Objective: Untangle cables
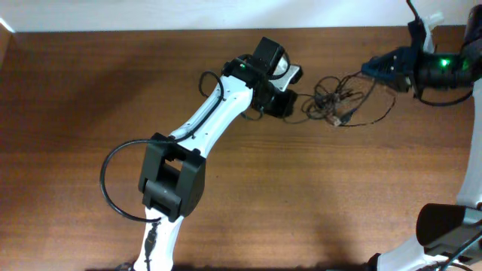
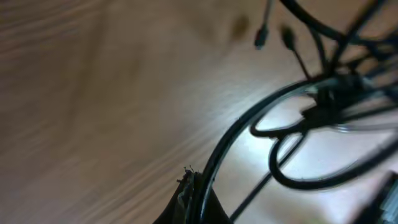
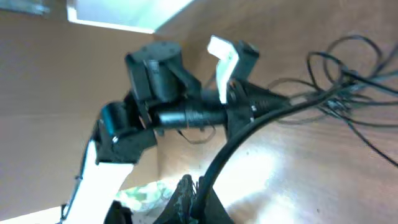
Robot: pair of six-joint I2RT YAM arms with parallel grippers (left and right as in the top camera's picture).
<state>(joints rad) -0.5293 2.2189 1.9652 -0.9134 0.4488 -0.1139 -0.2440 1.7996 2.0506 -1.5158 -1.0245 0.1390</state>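
Observation:
The cables (image 1: 334, 102) lie in a tangled bunch of thin black cords at the back right of the wooden table (image 1: 90, 105). My left gripper (image 1: 288, 95) is just left of the bunch and is shut on one cable; in the left wrist view the closed fingers (image 2: 195, 190) pinch a cord that curves up into blurred loops (image 2: 311, 115). My right gripper (image 1: 369, 69) is at the bunch's upper right, shut on another cable. In the right wrist view its fingers (image 3: 198, 194) grip a cord (image 3: 249, 134) that runs toward the tangle (image 3: 348, 87) and the left gripper (image 3: 249, 99).
The table's far edge meets a white wall (image 1: 226, 11). Thick black cables loop off the left arm (image 1: 113, 173). The right arm's base (image 1: 448, 226) stands at the front right. Two small plugs (image 2: 273, 37) lie beyond the loops in the left wrist view.

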